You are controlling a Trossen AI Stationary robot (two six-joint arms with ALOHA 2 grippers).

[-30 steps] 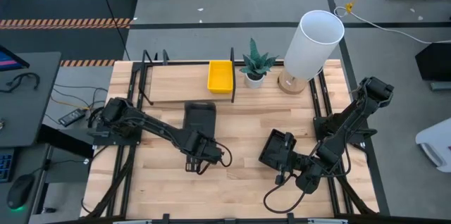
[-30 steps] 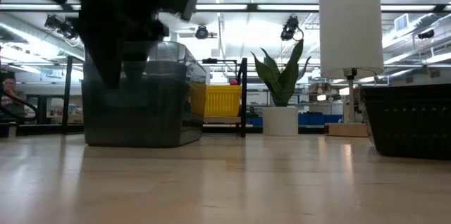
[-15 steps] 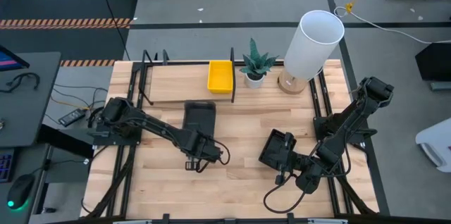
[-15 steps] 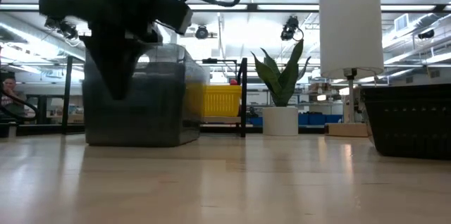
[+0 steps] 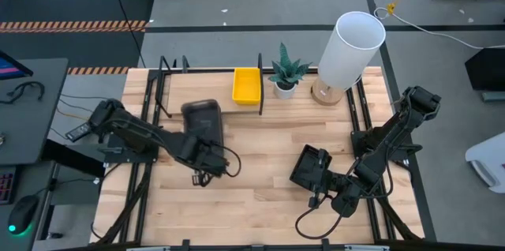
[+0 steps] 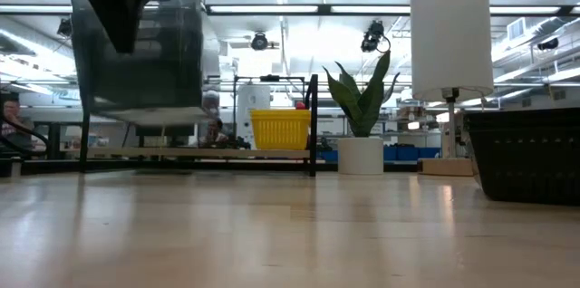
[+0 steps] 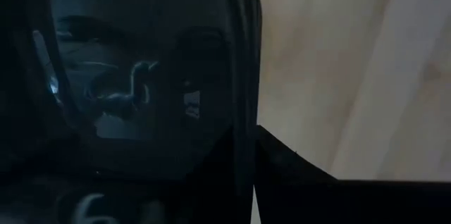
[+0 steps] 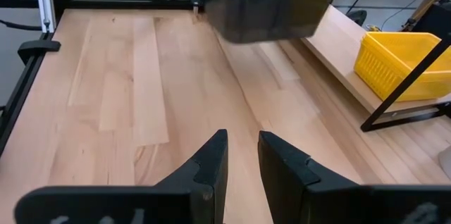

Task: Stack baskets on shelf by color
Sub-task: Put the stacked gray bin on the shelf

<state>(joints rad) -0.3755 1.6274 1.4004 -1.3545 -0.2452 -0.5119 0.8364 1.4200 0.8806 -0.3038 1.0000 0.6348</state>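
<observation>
My left gripper [image 5: 197, 155] is shut on a smooth grey basket [image 5: 202, 117] and holds it in the air, near the shelf's front edge. In the low view the grey basket [image 6: 145, 52] hangs well above the tabletop. A yellow basket [image 5: 246, 85] rests by its bottom on the light-wood shelf [image 5: 197, 93]. A black perforated basket [image 5: 310, 166] stands on the table beside my right gripper [image 5: 322, 197], which is partly open and empty, low over the table. My left gripper holds the grey basket by the wall at its near short end [image 7: 243, 76]. One finger [image 7: 303, 175] shows outside that wall; the other is lost in the dark inside. The fingers come slanting from the near side. The basket is lifted clear and slightly tilted.
A white plant pot [image 5: 286, 87] and a tall white lamp [image 5: 351, 46] stand at the far edge, right of the shelf. Black upright bars [image 5: 261, 85] frame the shelf. Bare wood lies between the two arms at the table's middle [image 5: 260, 164].
My left gripper has risen and drawn back toward the table's left and far edges. It has taken the grey basket with it, from standing on the tabletop to hanging clear above it, nearer the shelf. My right arm has kept still.
</observation>
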